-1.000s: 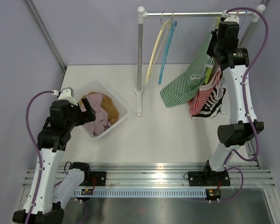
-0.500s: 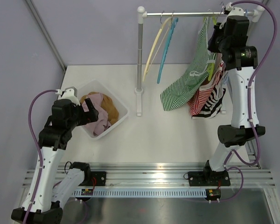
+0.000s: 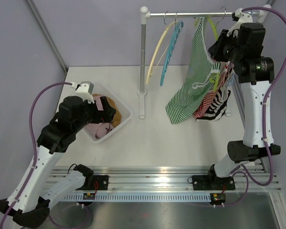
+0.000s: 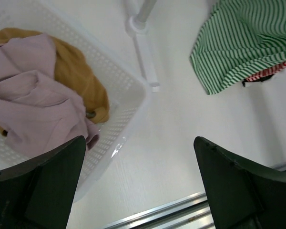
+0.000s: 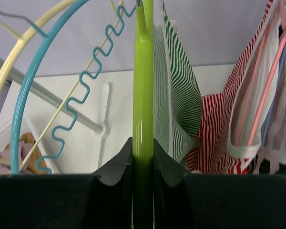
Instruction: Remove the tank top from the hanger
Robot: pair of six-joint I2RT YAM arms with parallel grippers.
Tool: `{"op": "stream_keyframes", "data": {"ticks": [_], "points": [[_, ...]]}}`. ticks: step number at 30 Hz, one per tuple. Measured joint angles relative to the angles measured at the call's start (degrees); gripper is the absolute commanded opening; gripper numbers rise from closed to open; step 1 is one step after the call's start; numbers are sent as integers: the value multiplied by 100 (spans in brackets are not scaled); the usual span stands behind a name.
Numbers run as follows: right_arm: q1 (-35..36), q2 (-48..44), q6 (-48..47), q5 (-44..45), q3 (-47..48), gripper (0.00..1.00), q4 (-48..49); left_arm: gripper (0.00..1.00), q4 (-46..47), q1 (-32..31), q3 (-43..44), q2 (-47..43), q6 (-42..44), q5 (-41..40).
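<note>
The green-and-white striped tank top (image 3: 193,71) hangs on a lime-green hanger (image 3: 213,29) just under the rail, drooping toward the table. My right gripper (image 3: 223,47) is up by the rail, shut on the hanger's lime bar (image 5: 143,86); in the right wrist view the gripper (image 5: 143,148) pinches that bar, with the tank top (image 5: 178,105) right behind it. My left gripper (image 3: 107,112) hovers open over the right side of the basket; in the left wrist view this gripper (image 4: 139,140) holds nothing and the tank top's hem (image 4: 243,47) shows at the upper right.
A white basket (image 3: 125,118) with mauve and mustard clothes sits at the left. The rail (image 3: 190,15) on its post (image 3: 143,57) carries an empty yellow hanger (image 3: 157,50) and a blue hanger (image 3: 170,47). Red-striped and black-striped garments (image 3: 209,102) hang behind the green one.
My right gripper has risen and lifted the lime hanger with the tank top. My left arm has swung right, over the basket.
</note>
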Motion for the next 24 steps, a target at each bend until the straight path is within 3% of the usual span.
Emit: {"op": "stream_keyframes", "data": {"ticks": [6, 12, 20, 24], "points": [[0, -824, 52, -254, -940, 0, 48, 99, 490, -1294, 557, 507, -181, -474], [0, -1615, 96, -671, -2024, 0, 31, 99, 1231, -2168, 1167, 1075, -26, -640], [0, -3191, 216, -1257, -3687, 0, -192, 99, 2015, -2782, 2243, 2210, 415, -686], [-4, -4194, 221, -2059, -4330, 0, -94, 99, 2175, -3016, 2636, 2752, 551, -702]]}}
